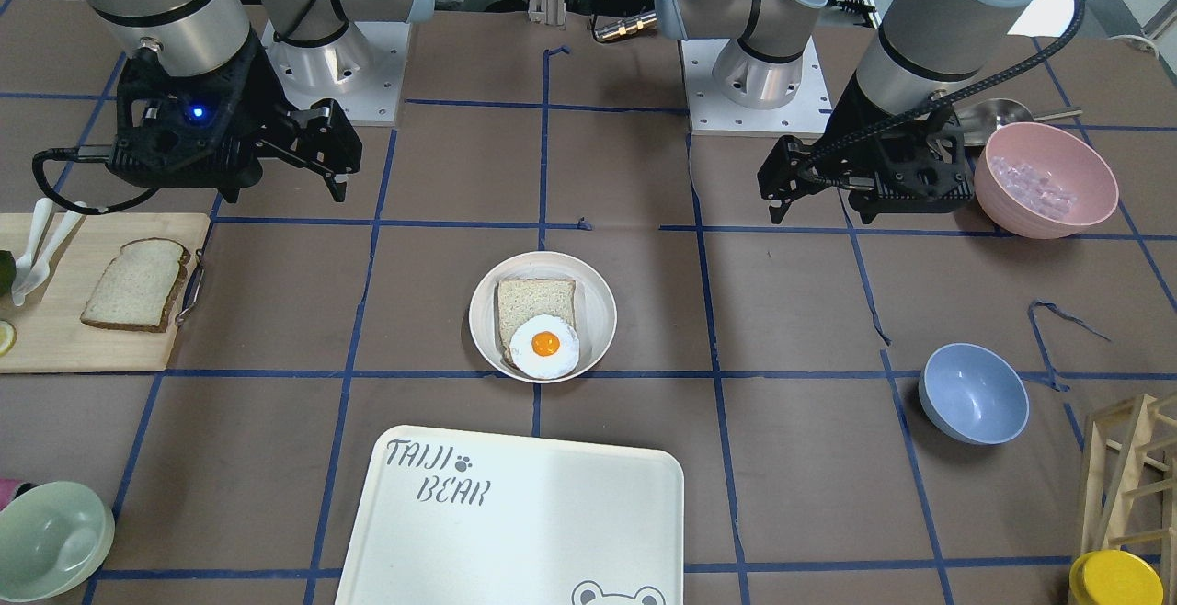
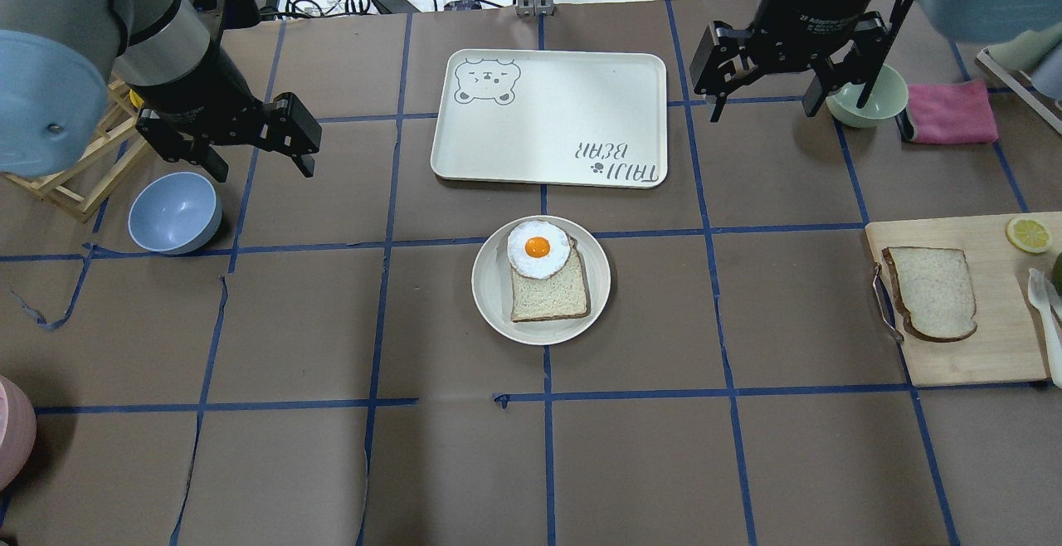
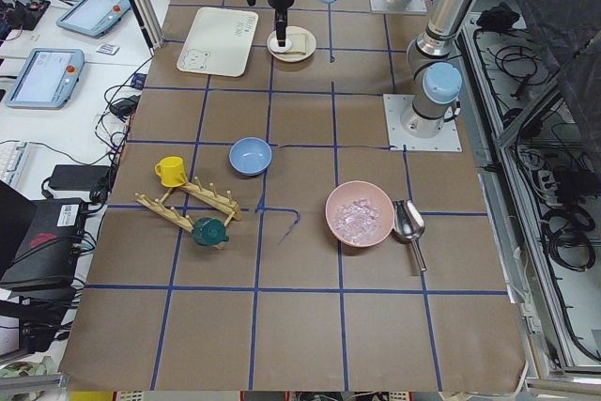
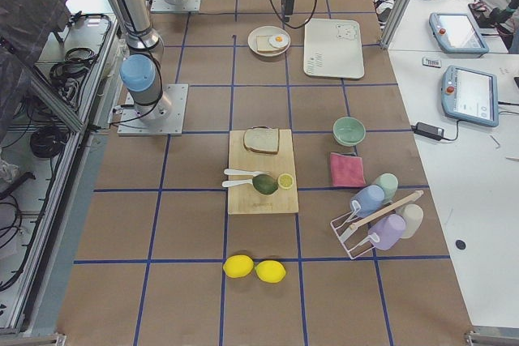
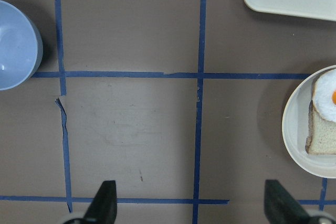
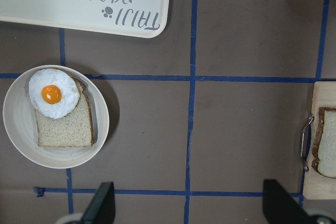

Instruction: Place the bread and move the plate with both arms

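Note:
The bread (image 2: pixel 931 293), dark-crusted with a rounded top, lies on a wooden cutting board (image 2: pixel 979 355) at the robot's right; it also shows in the front view (image 1: pixel 136 285). The plate (image 2: pixel 489 280) sits mid-table and holds a squarer slice with a fried egg on top; its rim shows in the front view (image 1: pixel 483 315). My left gripper (image 2: pixel 261 156) hangs open and empty above the table, left of the plate, near a blue bowl (image 2: pixel 174 212). My right gripper (image 2: pixel 784 102) hangs open and empty to the right of the plate. Neither touches anything.
The TAIJI BEAR tray (image 2: pixel 552 119) lies just beyond the plate. A green bowl (image 2: pixel 867 102) and a pink cloth (image 2: pixel 950 112) sit by the right gripper. A pink bowl of ice (image 1: pixel 1044 180) and a wooden rack (image 2: pixel 75 173) are on the left side.

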`<state>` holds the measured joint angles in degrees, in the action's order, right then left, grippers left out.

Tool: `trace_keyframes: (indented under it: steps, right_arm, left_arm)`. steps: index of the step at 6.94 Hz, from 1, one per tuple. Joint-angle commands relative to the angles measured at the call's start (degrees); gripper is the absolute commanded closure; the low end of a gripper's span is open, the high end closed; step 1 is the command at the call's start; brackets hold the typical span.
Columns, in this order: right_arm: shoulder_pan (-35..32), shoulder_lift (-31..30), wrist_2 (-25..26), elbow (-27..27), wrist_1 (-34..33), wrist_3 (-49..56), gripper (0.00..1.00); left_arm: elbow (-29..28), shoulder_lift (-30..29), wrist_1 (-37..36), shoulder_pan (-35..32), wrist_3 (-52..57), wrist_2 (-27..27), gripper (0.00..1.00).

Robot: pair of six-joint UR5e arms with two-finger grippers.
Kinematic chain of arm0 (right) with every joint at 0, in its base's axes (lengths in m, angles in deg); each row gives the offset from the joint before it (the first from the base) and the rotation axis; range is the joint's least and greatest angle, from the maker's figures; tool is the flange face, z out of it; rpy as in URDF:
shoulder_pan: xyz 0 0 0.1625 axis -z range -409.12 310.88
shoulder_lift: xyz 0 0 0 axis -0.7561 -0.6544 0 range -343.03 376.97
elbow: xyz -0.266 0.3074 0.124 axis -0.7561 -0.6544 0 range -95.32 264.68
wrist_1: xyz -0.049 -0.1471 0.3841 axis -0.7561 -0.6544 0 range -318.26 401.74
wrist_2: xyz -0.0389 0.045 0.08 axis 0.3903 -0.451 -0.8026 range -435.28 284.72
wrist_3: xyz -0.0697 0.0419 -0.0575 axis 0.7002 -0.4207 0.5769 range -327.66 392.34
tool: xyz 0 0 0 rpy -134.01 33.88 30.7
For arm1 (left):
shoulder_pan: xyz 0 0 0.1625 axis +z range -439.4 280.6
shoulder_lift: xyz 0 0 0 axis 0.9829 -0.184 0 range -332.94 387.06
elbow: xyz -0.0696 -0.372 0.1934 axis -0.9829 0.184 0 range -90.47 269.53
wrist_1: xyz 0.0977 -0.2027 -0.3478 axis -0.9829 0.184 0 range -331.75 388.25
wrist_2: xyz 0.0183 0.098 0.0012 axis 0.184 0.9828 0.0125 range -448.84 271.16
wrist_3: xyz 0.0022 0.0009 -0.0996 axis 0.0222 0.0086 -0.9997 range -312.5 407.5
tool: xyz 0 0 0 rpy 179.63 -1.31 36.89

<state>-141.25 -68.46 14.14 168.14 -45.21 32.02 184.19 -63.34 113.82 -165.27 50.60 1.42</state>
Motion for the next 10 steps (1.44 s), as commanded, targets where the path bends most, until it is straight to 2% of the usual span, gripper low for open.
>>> trace_keyframes:
  steps: [1, 3, 5, 7, 8, 10]
  right_arm:
    - [-0.07, -0.09, 0.23, 0.64, 0.37, -0.11, 0.0]
    - [-0.42, -0.27, 0.23, 3.27, 0.11, -1.08, 0.0]
    - [0.02, -0.62, 4.6, 3.2, -2.25, -0.56, 0.0]
    - [-0.07, -0.62, 4.19, 3.29, -4.53, -0.99, 0.0]
    - [-0.07, -0.62, 4.1, 3.46, -8.9, -0.91, 0.0]
    - [-0.07, -0.53, 4.71, 3.64, -9.82, -1.0, 0.0]
  left_arm:
    - [0.09, 0.05, 0.04, 0.0, -0.03, 0.0, 0.0]
    - [0.09, 0.05, 0.04, 0.0, -0.03, -0.87, 0.0]
    - [0.09, 0.05, 0.04, 0.09, -0.03, -0.79, 0.0]
    - [0.09, 0.05, 0.04, 0.09, -0.03, -0.79, 0.0]
    - [0.09, 0.05, 0.21, 0.0, 0.76, -0.09, 0.0]
    - [0.17, -0.04, -0.41, 0.87, 1.73, -0.79, 0.0]
